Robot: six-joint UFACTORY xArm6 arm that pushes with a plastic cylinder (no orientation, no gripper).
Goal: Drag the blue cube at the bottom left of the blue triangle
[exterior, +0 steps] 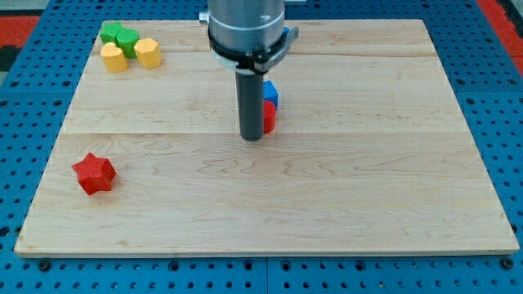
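My tip [252, 137] rests on the wooden board [327, 188] a little above its centre. A blue block [270, 91] peeks out just right of the rod, its shape mostly hidden by the rod. A red block [269, 117] sits right below the blue one, touching it, and is also partly hidden. My tip is at the lower left of both blocks, close against the red one. Another blue block shows in part behind the arm, at the board's top edge.
A red star-shaped block [94, 173] lies at the view's left. At the top left corner sit two green blocks [120, 36], a yellow block [114, 58] and another yellow block [148, 52]. The arm's grey body [246, 28] hangs over the top edge.
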